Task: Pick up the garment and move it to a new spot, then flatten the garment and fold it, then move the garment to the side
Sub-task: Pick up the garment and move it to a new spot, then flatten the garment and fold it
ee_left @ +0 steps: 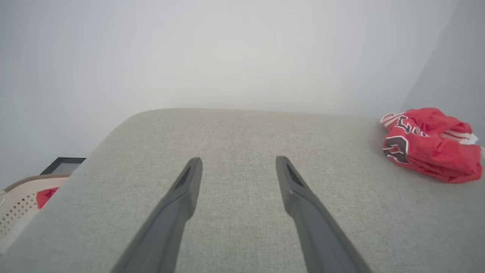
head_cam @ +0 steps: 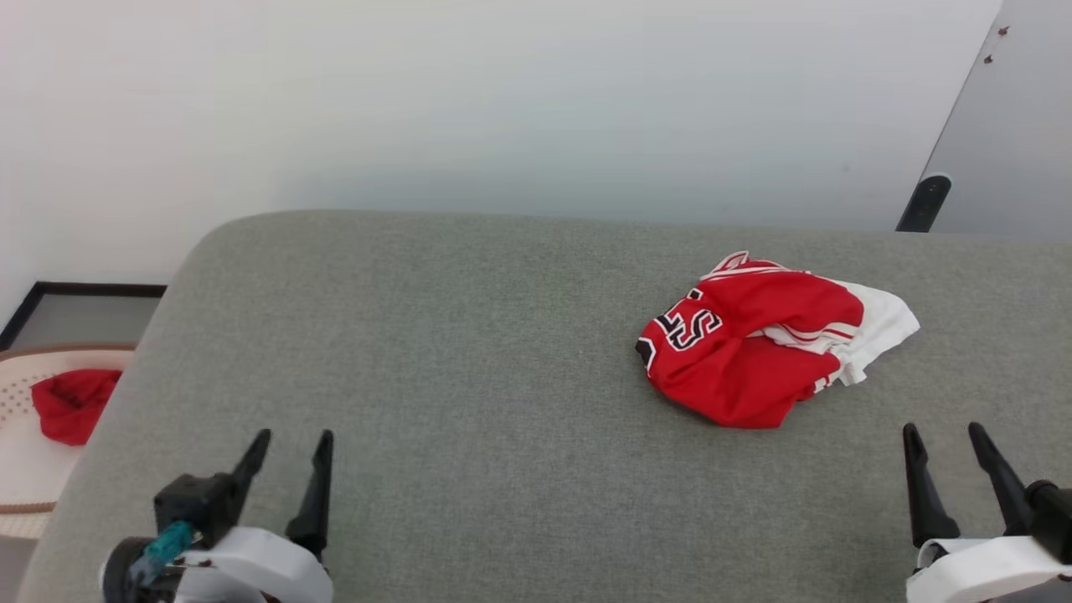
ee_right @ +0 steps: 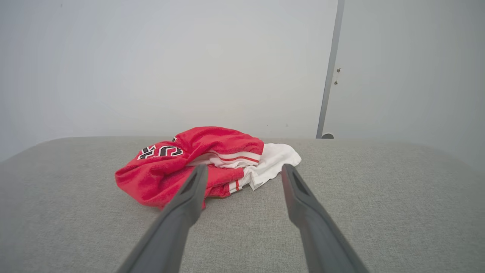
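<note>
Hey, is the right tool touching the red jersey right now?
Apart. In the head view a strip of bare grey cushion lies between the jersey and the right tool, whose fingers are spread and hold nothing.

Red cloth scrap (head_cam: 71, 404) in basket (head_cam: 15, 404)
</note>
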`<state>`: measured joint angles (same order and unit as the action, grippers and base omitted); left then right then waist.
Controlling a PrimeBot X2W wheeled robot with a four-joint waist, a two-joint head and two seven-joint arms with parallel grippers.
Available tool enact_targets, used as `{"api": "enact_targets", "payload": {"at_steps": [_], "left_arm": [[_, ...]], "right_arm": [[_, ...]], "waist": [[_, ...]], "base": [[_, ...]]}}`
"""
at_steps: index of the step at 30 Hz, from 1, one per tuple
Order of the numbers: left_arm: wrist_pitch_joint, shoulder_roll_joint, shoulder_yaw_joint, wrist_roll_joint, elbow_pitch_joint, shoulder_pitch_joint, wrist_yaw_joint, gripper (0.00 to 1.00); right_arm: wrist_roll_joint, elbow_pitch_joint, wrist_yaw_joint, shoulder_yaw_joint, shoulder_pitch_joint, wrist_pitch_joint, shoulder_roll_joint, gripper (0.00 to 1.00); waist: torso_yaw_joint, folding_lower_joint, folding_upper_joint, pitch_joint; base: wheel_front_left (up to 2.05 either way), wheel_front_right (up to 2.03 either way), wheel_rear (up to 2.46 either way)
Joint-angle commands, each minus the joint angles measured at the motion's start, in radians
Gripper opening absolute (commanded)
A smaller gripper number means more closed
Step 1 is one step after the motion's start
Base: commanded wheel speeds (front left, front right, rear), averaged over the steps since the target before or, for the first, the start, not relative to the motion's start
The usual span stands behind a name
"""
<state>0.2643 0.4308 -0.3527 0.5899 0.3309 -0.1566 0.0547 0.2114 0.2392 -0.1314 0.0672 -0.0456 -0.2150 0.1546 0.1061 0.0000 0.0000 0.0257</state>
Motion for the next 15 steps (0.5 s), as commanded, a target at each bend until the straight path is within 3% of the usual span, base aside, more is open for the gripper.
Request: {"api": "enact_targets", "payload": {"at_steps": [1, 8, 15], "left_arm": [[0.0, -0.008, 0.014, -0.022, -0.015, 0.015, 0.008, 1.0], [0.0, -0.056, 0.156, -0.185, -0.15, 0.11, -0.015, 1.0], [0.0, -0.119, 0.215, -0.228, -0.124, 0.164, -0.072, 1.0]], "right_arm": [[0.008, -0.004, 0.001, 0.007, -0.001, 0.002, 0.004, 1.0], [0.018, -0.02, 0.001, 0.018, -0.015, -0.002, 0.004, 1.0], [0.017, -0.009, 0.001, 0.002, 0.001, -0.006, -0.01, 1.0]], "waist": [[-0.007, 0.0, 0.0, 0.001], [-0.028, 0.0, 0.0, -0.001], [-0.041, 0.0, 0.0, -0.009]], "base": [[0.0, 0.0, 0.0], [0.0, 0.0, 0.0], [0.0, 0.0, 0.0]]}}
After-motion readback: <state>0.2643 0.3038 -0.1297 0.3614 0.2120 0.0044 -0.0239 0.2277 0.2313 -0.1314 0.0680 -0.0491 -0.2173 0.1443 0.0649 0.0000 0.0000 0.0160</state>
